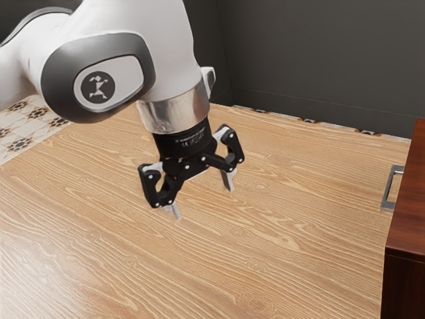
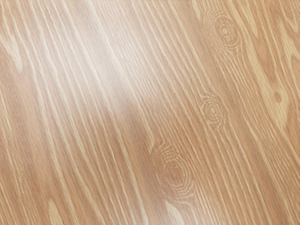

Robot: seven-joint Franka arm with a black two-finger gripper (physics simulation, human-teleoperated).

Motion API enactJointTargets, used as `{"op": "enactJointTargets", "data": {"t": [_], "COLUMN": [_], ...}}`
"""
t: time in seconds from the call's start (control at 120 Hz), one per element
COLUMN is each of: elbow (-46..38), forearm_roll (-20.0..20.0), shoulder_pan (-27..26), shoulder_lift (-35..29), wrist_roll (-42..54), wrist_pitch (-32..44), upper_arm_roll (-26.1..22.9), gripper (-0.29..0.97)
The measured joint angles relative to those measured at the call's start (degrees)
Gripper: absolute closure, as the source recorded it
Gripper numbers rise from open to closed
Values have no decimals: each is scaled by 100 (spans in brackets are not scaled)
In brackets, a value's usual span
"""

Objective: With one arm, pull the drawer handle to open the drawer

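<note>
My white arm point(image 1: 149, 33), black at the tip.
A grey joint cap point(image 1: 99, 83) carries a small white figure logo (on a dark disc), a polished silver ring point(image 1: 174, 114) sits below, and my black gripper point(image 1: 202, 198) ends in pale silver-tipped fingers point(image 1: 230, 181).

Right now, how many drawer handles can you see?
1: a metal handle on the cabinet at the exterior view's right edge. The cabinet is cut off there, so others may be hidden.
</note>
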Motion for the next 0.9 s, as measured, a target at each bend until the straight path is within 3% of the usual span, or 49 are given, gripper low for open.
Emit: {"op": "enactJointTargets", "data": {"t": [0.15, 0.35, 0.542, 0.667, 0.758, 0.9], "elbow": [27, 719, 1265, 1415, 1978, 2561], "forearm_roll": [-27, -330, -487, -571, -624, -659], "shoulder_pan": [-31, -247, -305, 310, 933, 1159], "shoulder_lift": [52, 1198, 1845, 2123, 2528, 3138], "wrist_roll": [-101, -157, 853, 1800, 2605, 3833], "wrist_pitch": [105, 188, 784, 1166, 1354, 1715], "upper_arm_roll": [-5, -261, -306, -358, -809, -1174], "gripper": [0, 0, 0, 0, 0, 0]}}
